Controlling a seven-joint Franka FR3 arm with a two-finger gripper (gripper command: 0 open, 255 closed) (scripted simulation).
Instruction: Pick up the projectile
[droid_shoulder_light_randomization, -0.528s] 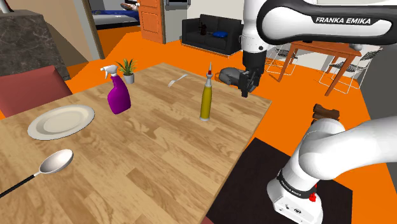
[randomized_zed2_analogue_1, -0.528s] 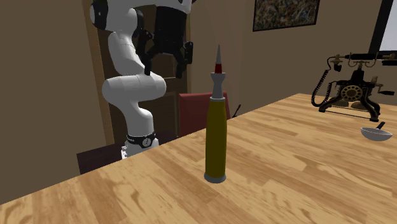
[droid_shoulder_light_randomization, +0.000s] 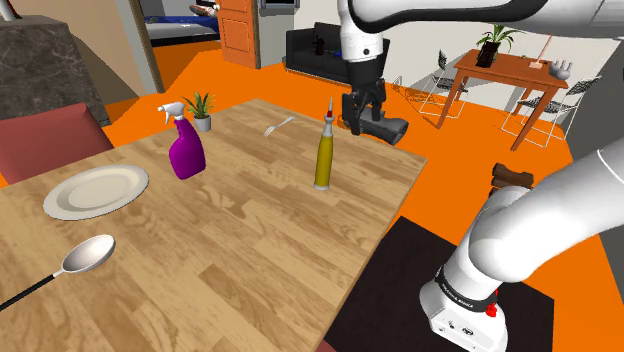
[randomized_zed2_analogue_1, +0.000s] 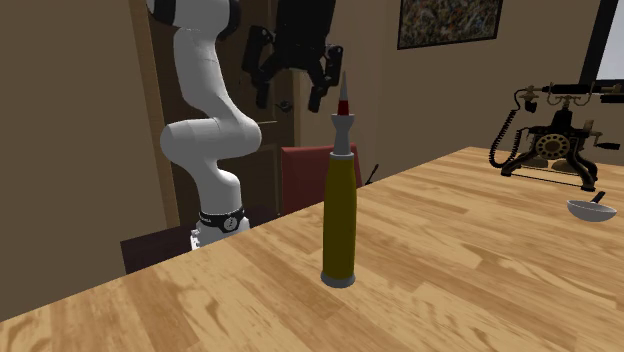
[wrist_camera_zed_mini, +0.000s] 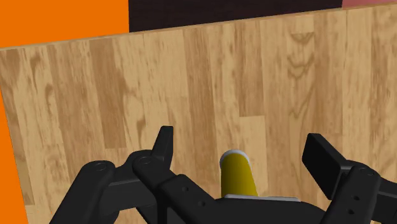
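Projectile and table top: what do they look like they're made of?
Projectile: smooth olive-gold body with a soft sheen, a grey base ring and neck, and a grey pointed tip with a red band below it. It is probably brass-like metal, though painted plastic would look the same here.
Table: light wood, shown by the plank seams and the grain swirls. The finish is satin with no strong glare. Whether it is solid wood or veneer cannot be told.

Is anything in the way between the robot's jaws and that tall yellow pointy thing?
No, nothing visible is. The open jaws hang near the top of the projectile, with just air between them.
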